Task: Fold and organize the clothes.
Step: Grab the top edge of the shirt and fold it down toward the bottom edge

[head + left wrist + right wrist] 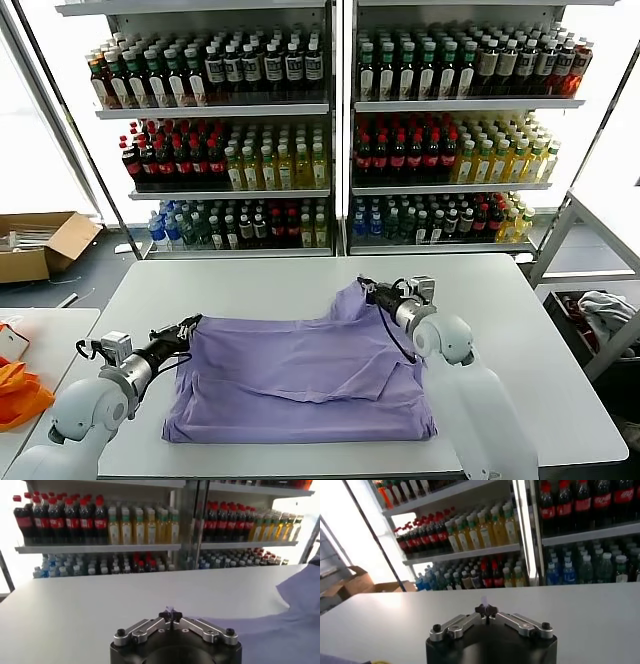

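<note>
On the white table (540,330) the T-shirt (300,375) lies spread and only partly folded, its far edge pinched in both closed grippers, left (190,327) and right (366,287), so most folding and tidying seems still to come

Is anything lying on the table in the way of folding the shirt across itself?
Nothing visible does. Both grippers already pinch the lavender T-shirt: left gripper at its left corner, right gripper at its far right corner. The white table around it shows bare.

right gripper (486,611) pinching lavender fabric (484,600), bottle shelves (470,552) behind
</note>
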### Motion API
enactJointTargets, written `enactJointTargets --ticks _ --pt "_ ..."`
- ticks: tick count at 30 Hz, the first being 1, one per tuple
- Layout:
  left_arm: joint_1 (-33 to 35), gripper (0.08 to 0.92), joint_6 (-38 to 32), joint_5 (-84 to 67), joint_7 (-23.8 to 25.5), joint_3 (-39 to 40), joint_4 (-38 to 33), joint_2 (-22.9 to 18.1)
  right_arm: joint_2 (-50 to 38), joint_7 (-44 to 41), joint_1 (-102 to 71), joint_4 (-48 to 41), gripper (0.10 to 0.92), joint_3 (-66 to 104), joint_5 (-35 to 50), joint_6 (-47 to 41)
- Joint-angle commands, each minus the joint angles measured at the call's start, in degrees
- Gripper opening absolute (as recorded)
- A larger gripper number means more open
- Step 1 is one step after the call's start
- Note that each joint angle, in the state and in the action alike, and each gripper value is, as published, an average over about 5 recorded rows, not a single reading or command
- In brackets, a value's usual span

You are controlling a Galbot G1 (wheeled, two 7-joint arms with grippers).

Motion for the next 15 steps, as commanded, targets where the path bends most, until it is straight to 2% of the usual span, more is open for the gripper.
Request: enactJointTargets --ticks 1,8,15 --pt "10.6 0.087 0.1 -0.8 -2.1 -5.3 -12.0 0.0 -3.8 1.9 -13.8 20.2 0.108 5.2 4.8 0.1" --pt "19.3 0.086 1.2 -0.6 -3.0 -9.0 -18.2 -0.1 -8.3 0.8 -28.6 29.9 0.108 16.2 7.6 0.2" --pt "27.5 0.086 0.6 -0.1 -2.4 -15.0 -20.4 -1.4 -7.7 0.9 -42.3 32.9 0.108 20.5 7.0 0.3"
